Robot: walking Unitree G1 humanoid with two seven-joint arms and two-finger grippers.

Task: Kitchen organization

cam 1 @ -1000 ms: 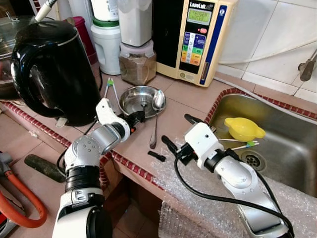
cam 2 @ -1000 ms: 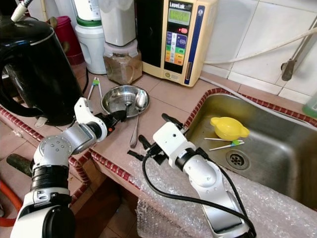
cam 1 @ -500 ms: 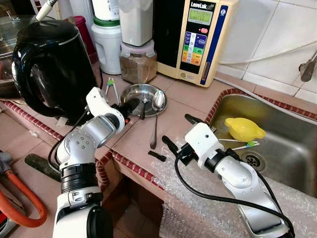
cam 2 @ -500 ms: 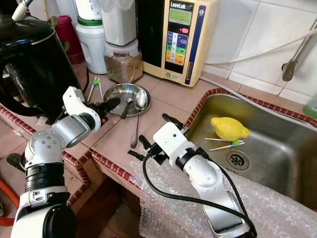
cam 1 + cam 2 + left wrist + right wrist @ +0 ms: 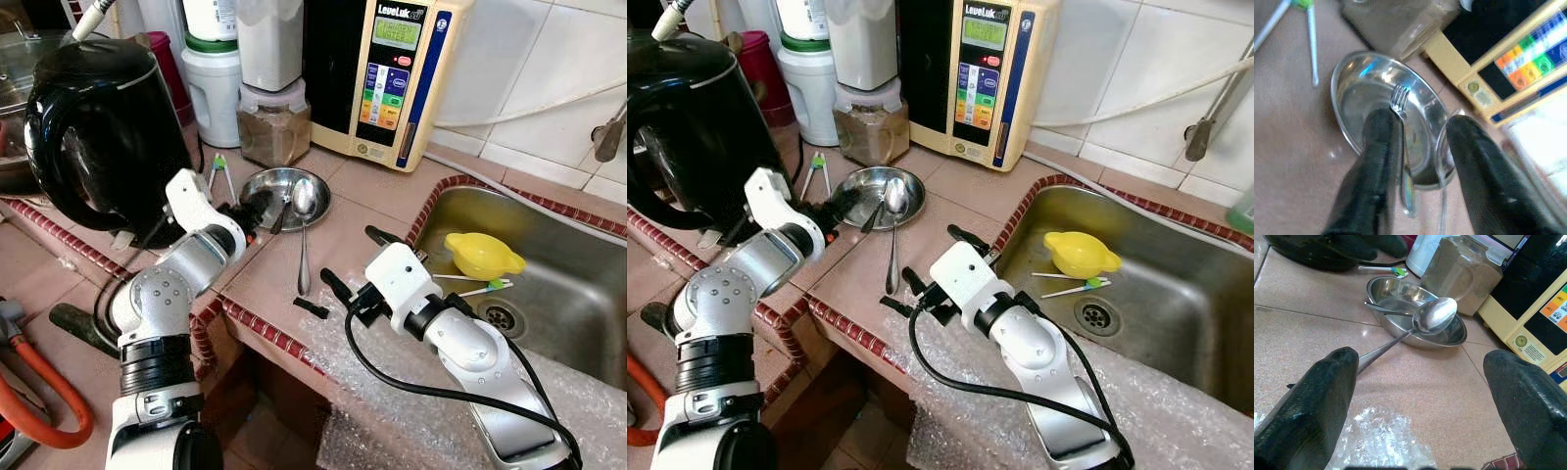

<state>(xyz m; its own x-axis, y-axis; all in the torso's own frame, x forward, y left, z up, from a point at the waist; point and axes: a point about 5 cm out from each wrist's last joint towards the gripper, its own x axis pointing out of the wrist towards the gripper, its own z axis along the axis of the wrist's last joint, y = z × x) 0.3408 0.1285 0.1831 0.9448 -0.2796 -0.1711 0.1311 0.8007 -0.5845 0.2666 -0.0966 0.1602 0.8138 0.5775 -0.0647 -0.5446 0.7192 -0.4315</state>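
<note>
Beside the left jaws, a shiny round steel bowl [image 5: 284, 196] and polished metal spoon [image 5: 304, 230] rest on the smooth, glossy pinkish tiled tabletop [image 5: 343, 220].

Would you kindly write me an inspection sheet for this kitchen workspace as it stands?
Surface: tiled counter, bubble wrap over its front edge.
Job's things: steel bowl holding a fork; spoon propped on its rim.
Clutter: chopsticks, jar, yellow squeezer in sink.
Grippers: left tool open astride the fork; right tool open, apart.
Cables: black cable looping off right arm.
Surroundings: kettle, water machine.
</note>
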